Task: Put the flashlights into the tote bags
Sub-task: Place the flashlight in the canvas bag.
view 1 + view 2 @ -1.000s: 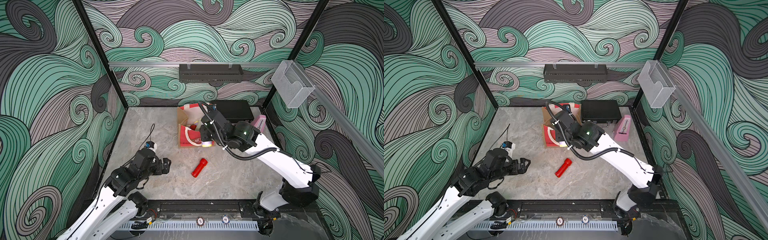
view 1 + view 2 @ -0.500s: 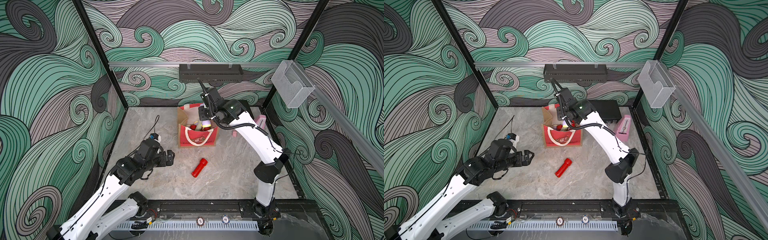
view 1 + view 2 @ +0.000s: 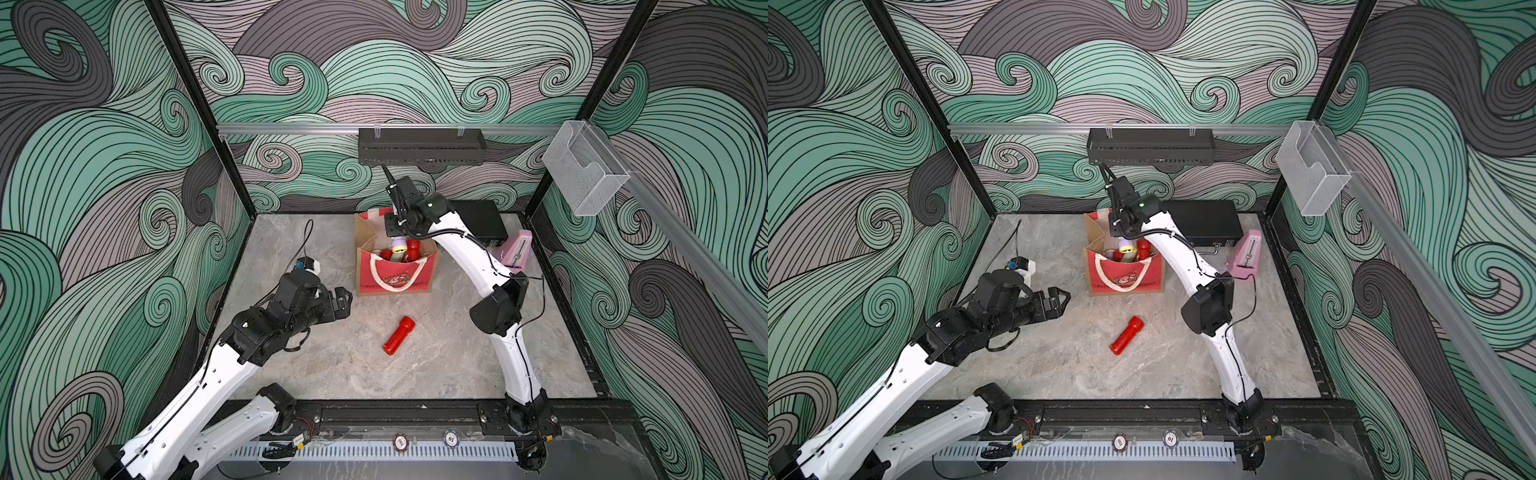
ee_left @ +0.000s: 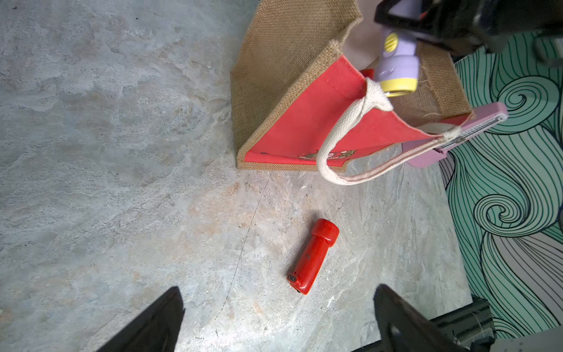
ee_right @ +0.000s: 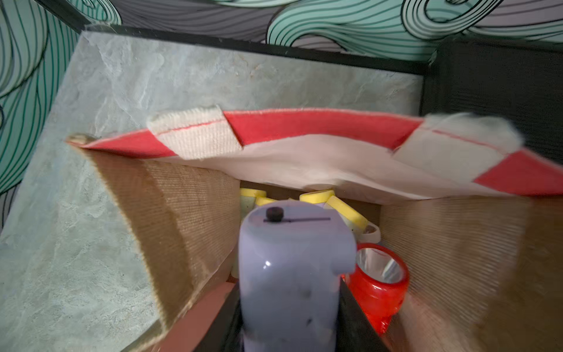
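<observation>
Moved: right arm went from the bag's front back and down over its mouth; left arm reached further in.
Right gripper (image 5: 289,320): clamped on lilac flashlight (image 3: 399,244), above tote bag (image 3: 397,280) opening.
Left gripper (image 3: 1059,302): jaws apart, empty, left of bag.
Red flashlight (image 3: 399,335): lying on table (image 3: 332,374), before bag.
Bag: several flashlights (image 3: 411,249) inside.

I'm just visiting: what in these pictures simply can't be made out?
- Flashlight count in the bag: the right arm covers part of the opening in both top views; the lilac flashlight blocks the right wrist view.
- Fingers of the right hand: under its wrist in both top views.
- Bag's print: too small in top views, crossed by the handle in the left wrist view.
- Fingers of the left hand: cut off by the left wrist picture's edge.
</observation>
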Controlling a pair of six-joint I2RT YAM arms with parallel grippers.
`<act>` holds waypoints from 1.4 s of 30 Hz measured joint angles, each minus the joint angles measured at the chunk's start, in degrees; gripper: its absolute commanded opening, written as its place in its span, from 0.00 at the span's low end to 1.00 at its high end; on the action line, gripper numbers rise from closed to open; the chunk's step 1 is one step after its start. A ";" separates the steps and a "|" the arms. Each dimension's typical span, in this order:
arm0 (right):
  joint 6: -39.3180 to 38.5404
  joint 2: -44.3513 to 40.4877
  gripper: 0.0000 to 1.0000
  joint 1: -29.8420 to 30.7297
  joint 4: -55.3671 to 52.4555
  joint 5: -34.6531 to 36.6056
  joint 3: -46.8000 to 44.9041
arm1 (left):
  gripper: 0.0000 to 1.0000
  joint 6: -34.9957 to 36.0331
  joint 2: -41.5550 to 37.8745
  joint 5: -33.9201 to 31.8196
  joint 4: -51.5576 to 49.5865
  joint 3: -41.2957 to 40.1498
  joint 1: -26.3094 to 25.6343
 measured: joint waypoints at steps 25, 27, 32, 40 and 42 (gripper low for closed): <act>6.29 2.29 0.65 -0.52 0.70 -1.70 -0.72 | 0.99 3.89 0.39 6.32 9.31 0.07 0.00; 6.60 0.70 0.86 -0.09 0.85 -0.94 -0.70 | 0.99 4.35 0.37 6.32 9.29 0.07 0.02; 7.13 -4.13 0.89 1.53 0.72 1.66 -0.70 | 0.99 5.42 -0.07 6.82 9.18 0.07 0.02; 9.09 -13.66 0.89 6.64 -2.73 6.73 -2.60 | 0.99 8.15 -1.90 8.22 6.01 0.07 0.02; 10.69 -17.18 0.88 8.70 -3.76 7.74 -6.43 | 0.98 8.72 -2.12 8.50 5.11 -0.11 0.02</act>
